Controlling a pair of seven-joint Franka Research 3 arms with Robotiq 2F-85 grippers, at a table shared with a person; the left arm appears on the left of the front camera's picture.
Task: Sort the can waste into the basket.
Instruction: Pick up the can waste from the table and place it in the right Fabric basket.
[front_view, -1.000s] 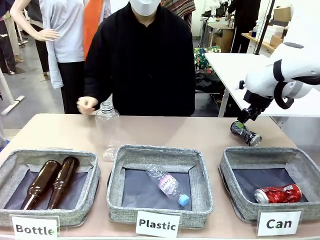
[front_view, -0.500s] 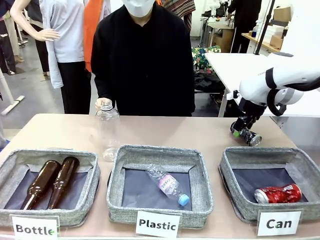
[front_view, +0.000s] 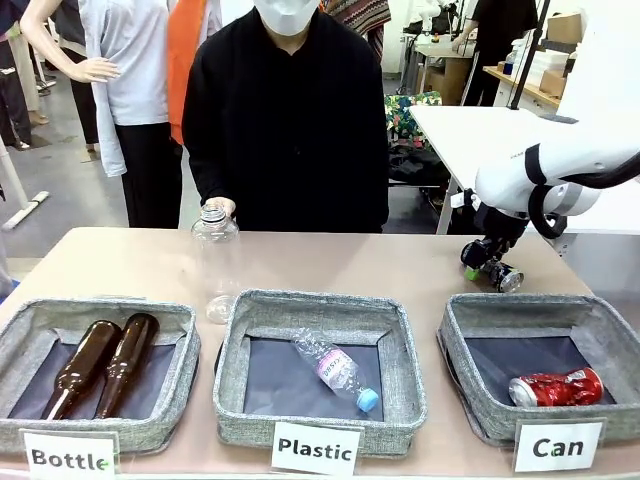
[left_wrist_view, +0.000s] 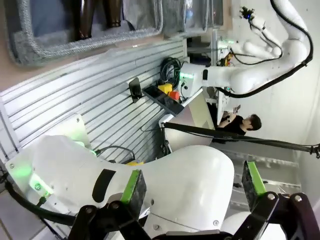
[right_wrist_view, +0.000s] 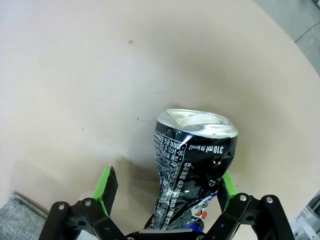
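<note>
Robot at the sorting table: the right arm (front_view: 560, 172) comes in from the right side with its elbow bent. Its wrist is turned downward, and the right tool (front_view: 483, 262) hangs low over the far part of the table (front_view: 330, 262). From the wrist, its 2 green-padded fingers (right_wrist_view: 106, 186) stand spread wide. The left tool (left_wrist_view: 192, 184) points toward a white arm link (left_wrist_view: 180, 175), its 2 green-padded fingers (left_wrist_view: 132, 187) also parted.

Two brown bottles (front_view: 82, 362) in Bottle basket (front_view: 100, 308); plastic bottle (front_view: 335, 370) in Plastic basket (front_view: 320, 303).
</note>
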